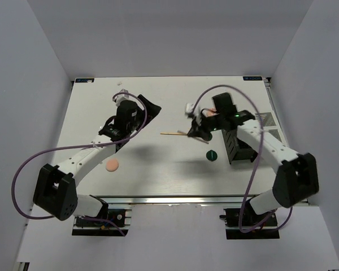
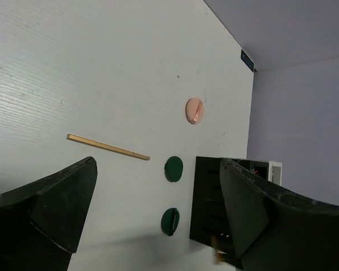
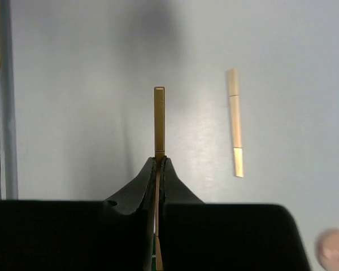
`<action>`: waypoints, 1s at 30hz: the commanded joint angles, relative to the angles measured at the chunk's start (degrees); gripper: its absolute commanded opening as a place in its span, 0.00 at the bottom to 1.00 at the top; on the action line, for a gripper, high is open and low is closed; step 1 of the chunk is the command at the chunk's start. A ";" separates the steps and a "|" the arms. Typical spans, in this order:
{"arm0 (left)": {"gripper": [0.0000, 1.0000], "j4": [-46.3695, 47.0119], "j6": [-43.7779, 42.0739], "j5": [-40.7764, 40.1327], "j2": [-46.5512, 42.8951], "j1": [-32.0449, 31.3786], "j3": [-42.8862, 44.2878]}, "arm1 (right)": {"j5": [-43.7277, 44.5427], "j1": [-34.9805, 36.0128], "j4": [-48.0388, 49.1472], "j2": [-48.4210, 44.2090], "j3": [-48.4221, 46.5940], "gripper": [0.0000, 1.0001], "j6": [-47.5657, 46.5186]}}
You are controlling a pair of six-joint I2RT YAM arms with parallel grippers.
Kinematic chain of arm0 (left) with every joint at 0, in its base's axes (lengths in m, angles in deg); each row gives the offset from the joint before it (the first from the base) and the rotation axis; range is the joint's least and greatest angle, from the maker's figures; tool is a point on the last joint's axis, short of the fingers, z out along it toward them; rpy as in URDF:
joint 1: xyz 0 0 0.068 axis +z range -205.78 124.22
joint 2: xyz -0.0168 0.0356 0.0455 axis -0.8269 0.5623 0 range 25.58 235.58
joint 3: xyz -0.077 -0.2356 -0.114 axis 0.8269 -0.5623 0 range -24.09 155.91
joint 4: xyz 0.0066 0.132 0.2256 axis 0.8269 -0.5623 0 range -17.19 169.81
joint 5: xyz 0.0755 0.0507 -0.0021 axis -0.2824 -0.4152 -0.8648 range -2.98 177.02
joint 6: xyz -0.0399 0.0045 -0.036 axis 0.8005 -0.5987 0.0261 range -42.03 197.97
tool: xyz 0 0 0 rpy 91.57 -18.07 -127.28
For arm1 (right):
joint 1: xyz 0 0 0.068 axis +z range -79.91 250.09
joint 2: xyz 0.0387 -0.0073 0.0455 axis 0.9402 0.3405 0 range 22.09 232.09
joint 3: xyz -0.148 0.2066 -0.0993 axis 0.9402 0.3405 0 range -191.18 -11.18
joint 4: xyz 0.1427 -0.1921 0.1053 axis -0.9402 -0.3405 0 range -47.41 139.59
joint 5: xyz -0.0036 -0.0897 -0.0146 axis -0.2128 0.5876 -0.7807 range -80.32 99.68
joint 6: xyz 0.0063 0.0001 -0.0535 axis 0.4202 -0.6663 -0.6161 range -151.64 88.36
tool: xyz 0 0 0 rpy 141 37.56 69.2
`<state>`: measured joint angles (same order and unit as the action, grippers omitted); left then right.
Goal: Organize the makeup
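Found one thin tan stick (image 3: 159, 121) pinched near its middle in the right gripper (image 3: 159, 165), jaws shut to a sliver on it. Located it over the middle-right of the table (image 1: 158, 180), just left of the compartment box (image 1: 240, 148); lifted clear of the surface. Judged the middle grip deliberate: leaves some of the length free ahead of the fingers, so able to go tip-first into a slot. Long axis in line with the gripper, pointing straight away from the wrist; in the top view it slants from upper left to lower right. Noted a second tan stick (image 3: 235, 121) lying flat just beside, nearly parallel, not touching. Logged a green disc (image 1: 211, 154) near the box's left side and a peach disc (image 1: 112, 165) well apart on the left side. Saw the left gripper (image 1: 122, 103) spread wide, holding nothing, just left of the table's centre; presumably parked out of the right arm's way.
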<state>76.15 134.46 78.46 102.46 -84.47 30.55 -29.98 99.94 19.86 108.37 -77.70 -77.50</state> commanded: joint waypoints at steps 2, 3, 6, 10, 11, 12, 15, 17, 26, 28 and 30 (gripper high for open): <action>0.98 -0.90 8.89 1.17 3.87 0.30 4.51 | -8.51 -12.40 12.74 -9.10 -0.37 0.00 19.38; 0.98 -1.26 12.03 1.87 5.02 0.30 5.04 | -5.72 -14.97 21.21 -10.59 1.20 0.00 26.72; 0.98 -4.33 17.49 5.03 10.03 0.30 8.20 | -0.44 -24.29 34.17 -17.88 9.98 0.00 36.52; 0.98 -7.67 21.20 8.38 15.31 0.30 11.63 | 20.82 -29.23 45.19 -26.15 18.61 0.00 43.49; 0.98 -8.11 21.47 8.47 16.01 0.30 12.16 | 23.72 -31.75 45.29 -26.60 19.84 0.00 44.02; 0.98 -8.64 22.17 8.47 17.32 0.39 13.21 | 26.01 -33.08 45.21 -26.78 20.20 0.00 44.54; 0.98 -11.01 22.87 10.66 19.35 0.30 14.88 | 25.94 -38.27 47.39 -26.78 22.30 0.00 47.09; 0.98 -12.24 23.40 11.63 21.20 0.21 16.03 | 26.03 -40.74 50.56 -25.99 22.93 0.00 46.92; 0.98 -12.51 24.98 12.95 23.40 0.03 15.34 | 27.53 -45.93 60.48 -18.70 23.72 0.00 42.44; 0.98 -12.25 25.86 13.21 23.40 0.03 14.72 | 27.97 -45.93 63.91 -16.25 23.81 0.00 41.30; 0.98 -12.95 26.30 13.30 23.75 0.03 14.54 | 29.19 -46.02 66.28 -14.13 23.37 0.00 40.42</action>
<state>63.89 159.51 90.99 126.57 -84.38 44.95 -3.03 54.21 77.16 92.29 -54.23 -34.84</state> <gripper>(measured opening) 0.982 0.023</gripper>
